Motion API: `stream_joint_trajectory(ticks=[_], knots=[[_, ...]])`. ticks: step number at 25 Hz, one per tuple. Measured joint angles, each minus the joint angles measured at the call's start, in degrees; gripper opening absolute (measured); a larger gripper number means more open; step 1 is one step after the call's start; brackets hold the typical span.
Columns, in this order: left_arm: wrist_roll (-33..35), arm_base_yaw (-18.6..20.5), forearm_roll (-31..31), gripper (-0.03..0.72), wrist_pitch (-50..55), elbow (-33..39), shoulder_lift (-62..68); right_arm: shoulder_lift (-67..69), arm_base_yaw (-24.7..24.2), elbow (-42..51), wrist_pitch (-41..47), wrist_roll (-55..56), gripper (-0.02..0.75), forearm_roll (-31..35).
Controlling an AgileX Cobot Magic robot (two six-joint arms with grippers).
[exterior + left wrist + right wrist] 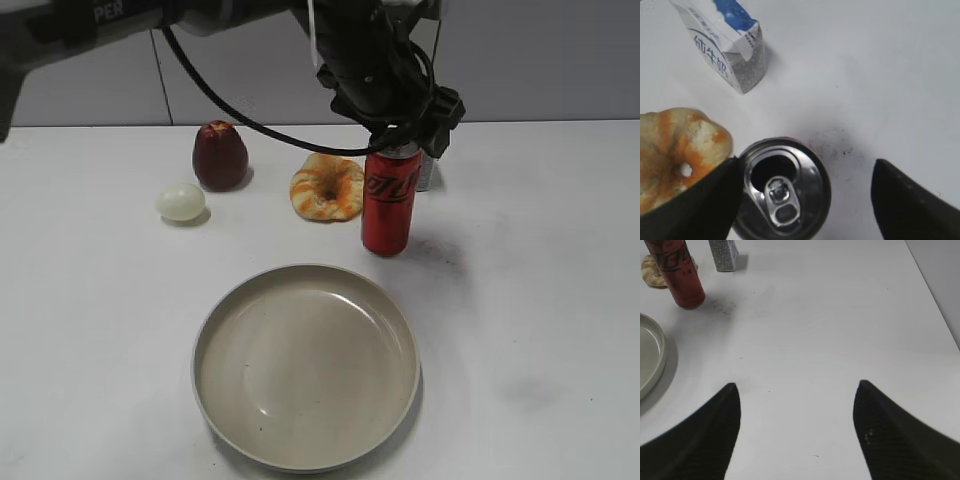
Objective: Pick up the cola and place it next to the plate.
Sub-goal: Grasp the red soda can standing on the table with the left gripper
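The cola [388, 205] is a slim red can standing upright on the white table, just behind the right rim of the beige plate [300, 370]. My left gripper [405, 135] hangs open right over the can's silver top [782, 195]. In the left wrist view the left gripper [807, 161] has its left finger at the can's rim and its right finger well clear. My right gripper [797, 385] is open and empty above bare table, with the cola [682, 275] and the plate's edge [650, 355] off to its left.
A white-and-blue carton [725, 45] stands just behind the can, mostly hidden in the exterior view [428, 172]. An orange-and-white pastry ring [327, 187] lies left of the can. A dark red apple [219, 155] and a pale egg [181, 201] sit further left.
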Motion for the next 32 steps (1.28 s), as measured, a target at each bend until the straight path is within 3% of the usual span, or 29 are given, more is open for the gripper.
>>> stream_joint_trajectory(ticks=[20,32], knots=[[0.0,0.0,2.8,0.588,-0.2,0.1,-2.4,0.0,0.0,0.0,0.0,0.0,0.535,0.0],[0.0,0.0,3.9,0.655,-0.5,0.2,0.7,0.0,0.0,0.0,0.0,0.0,0.535,0.0]])
